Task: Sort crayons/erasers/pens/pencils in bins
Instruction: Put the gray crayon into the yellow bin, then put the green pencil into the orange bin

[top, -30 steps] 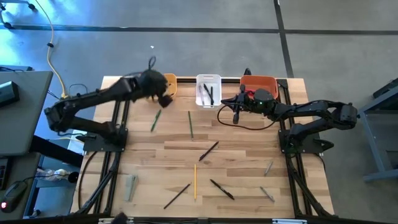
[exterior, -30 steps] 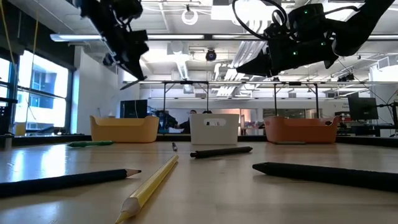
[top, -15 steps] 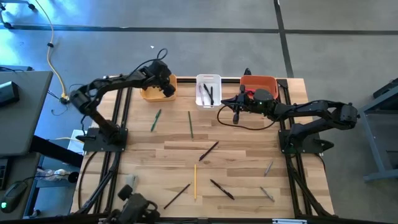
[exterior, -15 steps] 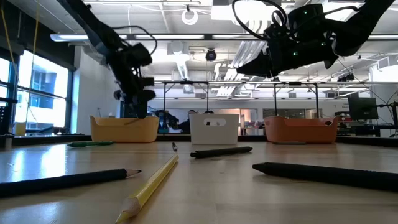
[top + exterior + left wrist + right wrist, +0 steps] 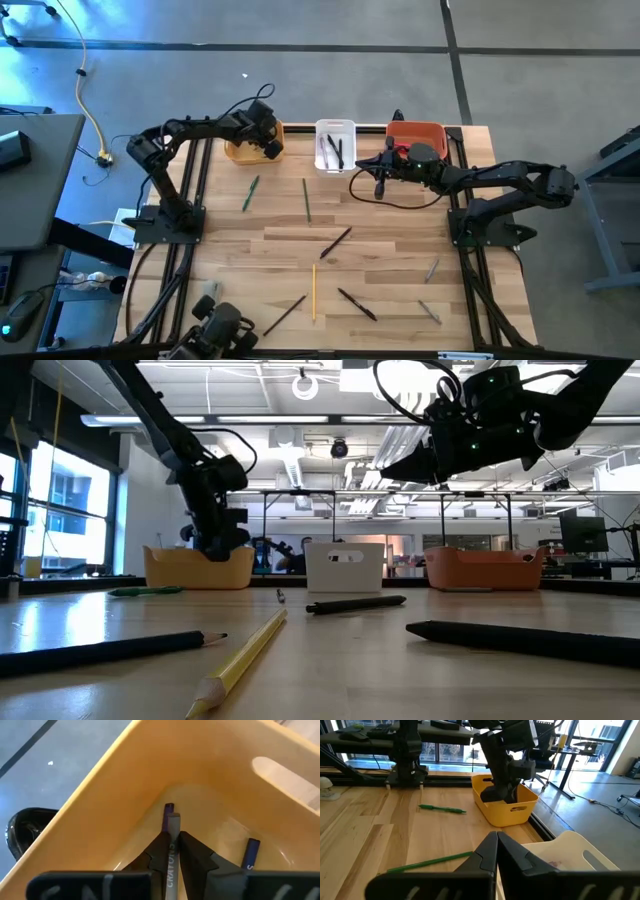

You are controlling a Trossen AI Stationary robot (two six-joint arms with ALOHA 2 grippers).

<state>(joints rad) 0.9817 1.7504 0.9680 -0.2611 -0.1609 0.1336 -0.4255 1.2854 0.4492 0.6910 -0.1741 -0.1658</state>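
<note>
My left gripper [image 5: 266, 141] reaches down into the yellow-orange bin [image 5: 243, 150], shut on a grey-wrapped crayon [image 5: 171, 842] with a grey tip. Two other crayons lie on that bin's floor. My right gripper [image 5: 380, 184] hangs shut and empty above the table, in front of the white bin [image 5: 335, 145] and the red-orange bin [image 5: 420, 135]. Pens lie in the white bin. Green pens [image 5: 250, 193] and black pens [image 5: 335, 241] lie flat on the table, as does a yellow pencil [image 5: 313, 290]. My left gripper pinches the crayon's grey wrapper [image 5: 171, 851] between its two fingers, which lie along the crayon. It comes from above, slanting down into the bin. The grey tip [image 5: 169, 809] points at the bin's inner corner; I cannot tell whether it touches the floor.
Short grey sticks [image 5: 431, 269] lie near the table's right near corner, more black pens [image 5: 356, 304] near the near edge. A dark object [image 5: 220, 328] shows at the table's near left edge. Bare wood lies between the bins and the scattered pens.
My left gripper has come down from high above the table into the yellow-orange bin, carrying the crayon. The dark object has appeared at the table's near left edge.
</note>
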